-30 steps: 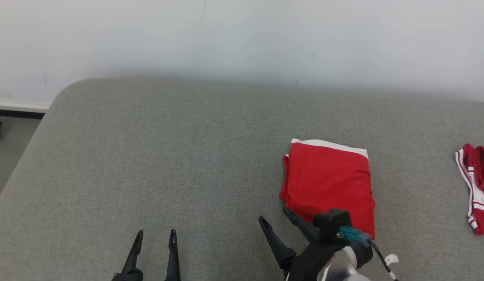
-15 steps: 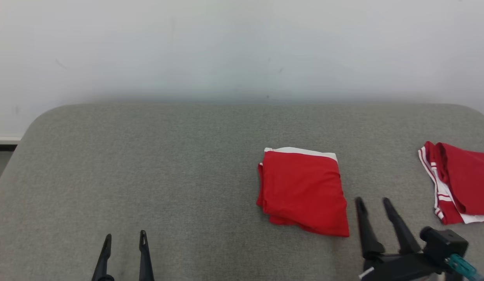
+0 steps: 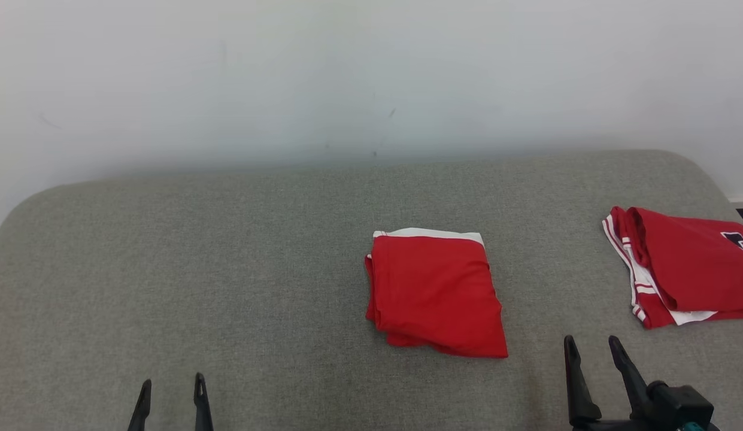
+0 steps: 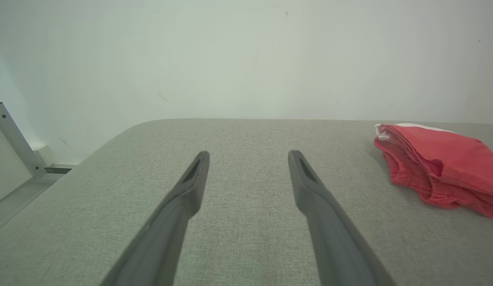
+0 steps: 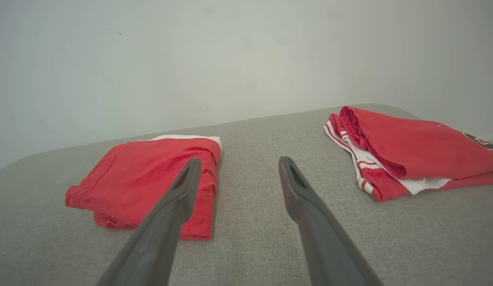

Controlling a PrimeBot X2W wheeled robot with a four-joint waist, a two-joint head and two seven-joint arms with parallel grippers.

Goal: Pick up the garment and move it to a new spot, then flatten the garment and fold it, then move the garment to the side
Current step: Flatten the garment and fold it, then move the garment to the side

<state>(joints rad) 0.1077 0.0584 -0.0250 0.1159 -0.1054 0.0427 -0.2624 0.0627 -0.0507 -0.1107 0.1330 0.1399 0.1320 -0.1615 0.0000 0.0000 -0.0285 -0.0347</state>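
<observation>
A red garment (image 3: pixel 434 292) with a white edge lies folded into a neat rectangle on the grey padded table (image 3: pixel 257 269), right of centre; the same folded garment (image 5: pixel 147 184) lies left in the right wrist view and as the garment (image 4: pixel 441 174) at the right edge of the left wrist view. My right gripper (image 3: pixel 593 348) is open and empty at the lower right, a little right of the garment's near corner. My left gripper (image 3: pixel 172 389) is open and empty at the lower left, well away from it. In their wrist views the right gripper (image 5: pixel 237 163) and the left gripper (image 4: pixel 248 157) hold nothing.
A second folded red garment with white stripes (image 3: pixel 682 263) lies at the table's right end, also the striped garment (image 5: pixel 405 151) at right in the right wrist view. A pale wall rises behind the table. A metal frame post (image 4: pixel 14 139) stands off the table's left end.
The head camera has turned right, so the whole picture has shifted left. My right gripper has drawn back from the folded garment's near edge to its right and stands open.
</observation>
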